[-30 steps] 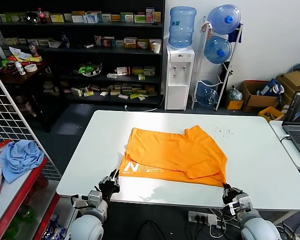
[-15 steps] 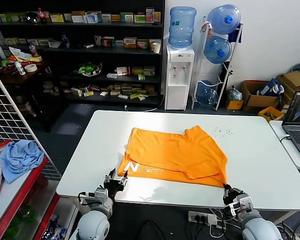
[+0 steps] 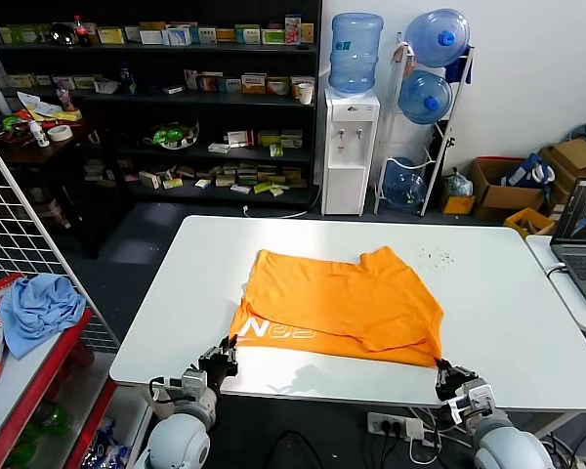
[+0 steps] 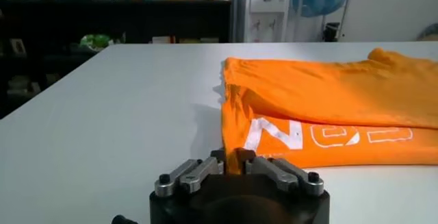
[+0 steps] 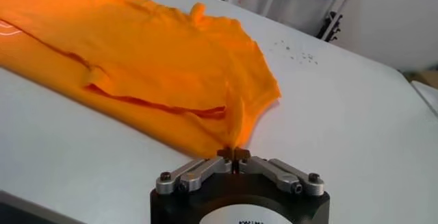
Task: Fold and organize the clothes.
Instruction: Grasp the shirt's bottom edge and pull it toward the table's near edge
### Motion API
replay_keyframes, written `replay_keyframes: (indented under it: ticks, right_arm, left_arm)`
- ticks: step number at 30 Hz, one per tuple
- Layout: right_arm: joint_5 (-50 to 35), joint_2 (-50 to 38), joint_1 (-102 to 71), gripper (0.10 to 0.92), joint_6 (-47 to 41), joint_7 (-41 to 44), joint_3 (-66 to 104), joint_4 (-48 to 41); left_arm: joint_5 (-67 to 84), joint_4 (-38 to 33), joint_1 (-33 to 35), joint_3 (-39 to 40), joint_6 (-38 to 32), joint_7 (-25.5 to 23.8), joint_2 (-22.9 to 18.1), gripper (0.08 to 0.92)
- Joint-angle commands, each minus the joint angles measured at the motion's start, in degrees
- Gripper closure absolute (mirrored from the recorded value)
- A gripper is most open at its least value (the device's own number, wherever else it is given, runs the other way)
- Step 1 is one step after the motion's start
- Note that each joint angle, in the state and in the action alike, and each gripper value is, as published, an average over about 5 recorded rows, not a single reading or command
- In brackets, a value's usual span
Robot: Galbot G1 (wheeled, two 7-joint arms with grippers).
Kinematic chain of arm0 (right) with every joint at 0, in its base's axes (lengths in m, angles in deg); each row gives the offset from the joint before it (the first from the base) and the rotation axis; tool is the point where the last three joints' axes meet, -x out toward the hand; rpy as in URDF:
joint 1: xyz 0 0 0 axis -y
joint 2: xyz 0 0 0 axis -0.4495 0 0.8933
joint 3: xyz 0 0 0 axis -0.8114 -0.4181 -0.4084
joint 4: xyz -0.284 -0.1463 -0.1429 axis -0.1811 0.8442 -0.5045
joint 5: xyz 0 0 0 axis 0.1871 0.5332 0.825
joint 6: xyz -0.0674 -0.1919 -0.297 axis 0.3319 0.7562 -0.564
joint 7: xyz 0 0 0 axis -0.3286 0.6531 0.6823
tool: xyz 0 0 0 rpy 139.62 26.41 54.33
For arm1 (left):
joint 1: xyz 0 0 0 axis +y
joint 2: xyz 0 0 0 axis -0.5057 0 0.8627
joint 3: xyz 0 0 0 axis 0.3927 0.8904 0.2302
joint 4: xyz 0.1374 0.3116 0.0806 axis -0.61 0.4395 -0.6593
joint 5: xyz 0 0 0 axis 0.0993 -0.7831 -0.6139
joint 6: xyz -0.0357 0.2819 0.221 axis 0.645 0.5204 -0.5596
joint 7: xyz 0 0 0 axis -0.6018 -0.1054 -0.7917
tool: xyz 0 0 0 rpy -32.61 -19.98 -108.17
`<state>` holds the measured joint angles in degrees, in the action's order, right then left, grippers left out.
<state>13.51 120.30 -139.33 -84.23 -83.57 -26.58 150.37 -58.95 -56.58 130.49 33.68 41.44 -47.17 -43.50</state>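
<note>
although the orange t-shirt [image 3: 340, 301] already lies partly folded near the middle of the white table [image 3: 508, 303], with one sleeve turned in and its white lettering showing toward the near edge, several folds look left to make. the left gripper [image 3: 221, 356] pinches the shirt's near left corner, its fingers nearly closed on the hem, and the right gripper [image 3: 449, 375] is clamped on the near right corner. nothing on the table blocks the fold; a laptop [image 3: 584, 234] sits well apart on the right, and a light blue cloth [image 3: 39, 305] lies on the red shelf to the left.

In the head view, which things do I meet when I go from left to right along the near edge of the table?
Left hand, closed on the shirt's corner → orange T-shirt → right hand, closed on the other corner; all at the near edge of the white table.
</note>
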Motion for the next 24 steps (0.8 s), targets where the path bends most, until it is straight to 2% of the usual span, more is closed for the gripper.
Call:
replay_keyframes:
  ticks: [1, 5, 16, 22, 24]
  right_arm:
    - [-0.1, -1.8, -1.7, 0.897, 0.0, 0.0, 0.1, 1.5]
    - [-0.2, -3.4, -4.9, 0.897, -0.3, -0.2, -0.2, 3.4]
    - [-1.9, -5.9, -12.4, 0.897, -2.5, -2.1, 2.1, 10.1]
    - [-2.4, -5.6, -12.3, 0.887, -2.8, -2.7, 2.6, 10.7]
    - [-2.9, -5.4, -12.0, 0.852, -2.9, -2.8, 2.7, 11.2]
  left_arm:
    - [0.5, -5.6, 3.7, 0.2, 1.2, 1.1, 1.4, 0.861]
    - [0.4, -11.0, 7.5, 0.3, 2.3, 2.2, 2.5, 0.905]
    - [-2.1, -19.2, 19.8, -0.3, 2.8, 3.8, 3.6, 0.905]
    - [-3.3, -20.8, 20.5, -0.5, 2.4, 3.4, 3.7, 0.898]
    - [-3.5, -21.4, 19.5, -0.6, 2.4, 3.4, 3.9, 0.869]
